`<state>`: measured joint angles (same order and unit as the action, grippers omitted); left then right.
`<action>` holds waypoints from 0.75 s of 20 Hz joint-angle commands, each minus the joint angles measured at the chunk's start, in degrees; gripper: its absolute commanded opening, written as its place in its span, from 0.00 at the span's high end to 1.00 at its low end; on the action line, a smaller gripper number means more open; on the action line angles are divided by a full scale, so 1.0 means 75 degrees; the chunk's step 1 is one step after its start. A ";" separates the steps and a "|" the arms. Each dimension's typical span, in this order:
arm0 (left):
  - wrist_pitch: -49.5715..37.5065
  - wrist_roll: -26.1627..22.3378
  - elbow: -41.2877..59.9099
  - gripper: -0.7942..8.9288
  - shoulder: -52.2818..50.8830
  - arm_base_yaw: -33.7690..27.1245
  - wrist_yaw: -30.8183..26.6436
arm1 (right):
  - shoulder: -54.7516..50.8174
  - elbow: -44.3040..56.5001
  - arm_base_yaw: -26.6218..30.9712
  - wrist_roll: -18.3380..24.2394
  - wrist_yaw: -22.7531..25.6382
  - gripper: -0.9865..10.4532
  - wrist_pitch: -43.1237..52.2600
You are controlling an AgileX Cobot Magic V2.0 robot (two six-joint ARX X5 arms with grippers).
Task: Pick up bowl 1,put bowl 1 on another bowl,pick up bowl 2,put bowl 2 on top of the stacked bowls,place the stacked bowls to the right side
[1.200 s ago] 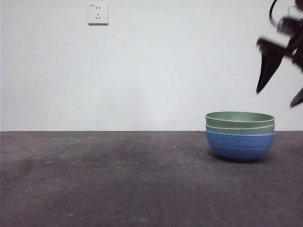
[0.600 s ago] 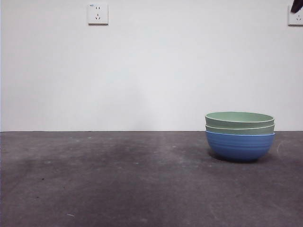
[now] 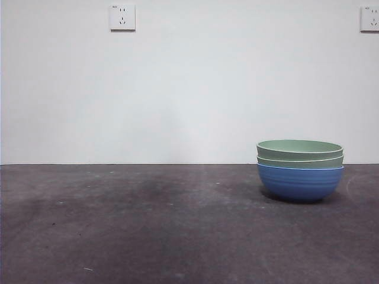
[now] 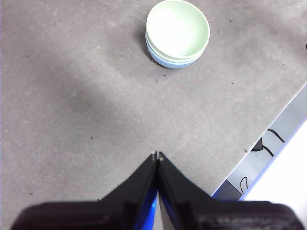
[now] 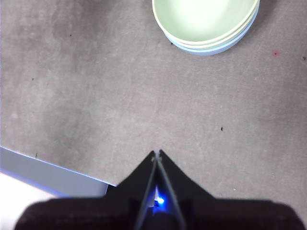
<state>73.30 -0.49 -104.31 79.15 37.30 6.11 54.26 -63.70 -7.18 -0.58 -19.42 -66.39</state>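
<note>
Over on the right side of the dark, scuffed table (image 3: 148, 231), the stacked bowls (image 3: 300, 170) sit upright, mouths up: two pale green ones nested inside the ribbed blue bowl (image 3: 300, 183), all round and smooth-rimmed. Both arms hang well above and away. Left gripper (image 4: 157, 155) has its black jaws pinched together holding nothing, same for the right gripper (image 5: 157, 154).

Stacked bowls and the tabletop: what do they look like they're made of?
The stacked bowls: likely matte plastic or melamine, opaque, with soft sheen; the blue bowl shows faint ribs, the two green bowls have smooth interiors. Table: dark grey, dull and mottled, possibly a mat or felt-like covering; cannot tell for sure.
</note>
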 commanded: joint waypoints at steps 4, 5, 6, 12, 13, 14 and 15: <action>-0.0003 -0.0111 -0.0003 0.92 0.0006 0.0023 0.0003 | 0.0009 0.0070 -0.0009 0.0067 0.0032 0.91 0.0032; -0.0003 -0.0111 -0.0003 0.92 0.0006 0.0023 0.0003 | 0.0009 0.0070 -0.0009 0.0067 0.0032 0.91 0.0029; -0.0003 -0.0111 -0.0006 0.92 0.0006 0.0023 0.0003 | 0.0009 0.0070 -0.0009 0.0067 0.0032 0.91 0.0032; -0.0382 -0.0393 -0.0003 0.92 -0.0157 -0.0201 -0.0085 | 0.0009 0.0070 -0.0009 0.0067 0.0032 0.91 0.0041; -0.0720 -0.0446 0.0000 0.92 -0.0280 -0.0391 -0.0082 | 0.0009 0.0070 -0.0009 0.0067 0.0032 0.91 0.0041; -0.1265 -0.0586 0.0003 0.92 -0.0446 -0.0606 -0.0052 | 0.0009 0.0070 -0.0009 0.0067 0.0032 0.91 0.0041; -0.1883 -0.0772 0.0003 0.92 -0.0632 -0.0831 0.0015 | 0.0009 0.0070 -0.0009 0.0067 0.0032 0.91 0.0041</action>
<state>60.62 -4.27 -104.25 75.29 31.29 5.98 54.26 -63.70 -7.16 -0.58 -19.33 -66.37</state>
